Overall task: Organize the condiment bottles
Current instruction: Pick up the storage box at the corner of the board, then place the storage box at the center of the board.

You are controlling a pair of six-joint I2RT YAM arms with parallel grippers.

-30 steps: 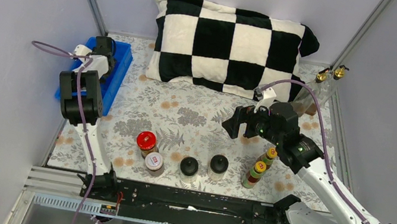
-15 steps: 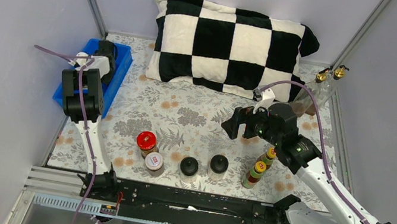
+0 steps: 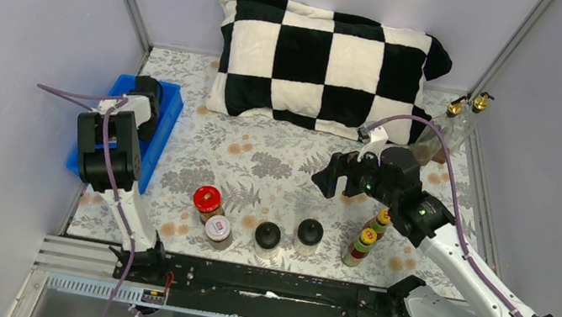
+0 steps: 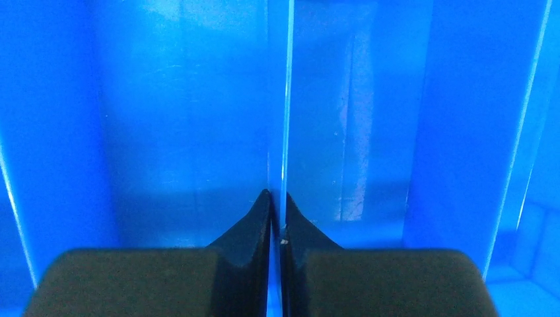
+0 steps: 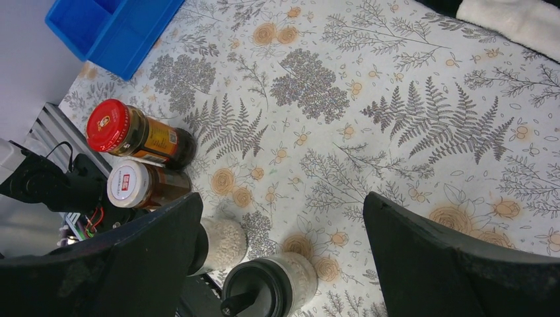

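In the top view, the red-lidded jar (image 3: 206, 199), the white-lidded jar (image 3: 218, 229) and two black-capped jars (image 3: 268, 236) (image 3: 309, 233) stand along the near edge. Two yellow-capped bottles (image 3: 366, 242) stand to their right. Two gold-spouted bottles (image 3: 456, 110) are in the far right corner. My left gripper (image 3: 145, 94) (image 4: 277, 211) sits inside the blue tray (image 3: 169, 107), shut on a thin upright wall (image 4: 284, 99) of it. My right gripper (image 3: 340, 176) (image 5: 282, 205) hangs open and empty above the mat. Below it are the two black-capped jars.
A black-and-white checked pillow (image 3: 327, 64) lies across the back of the floral mat. Grey walls close in the left and right sides. The blue tray (image 5: 112, 26) lies at the mat's left edge.
My left gripper's jaws have closed on the tray's wall. The left arm and the blue tray have shifted nearer and slightly left. The right arm has barely moved.
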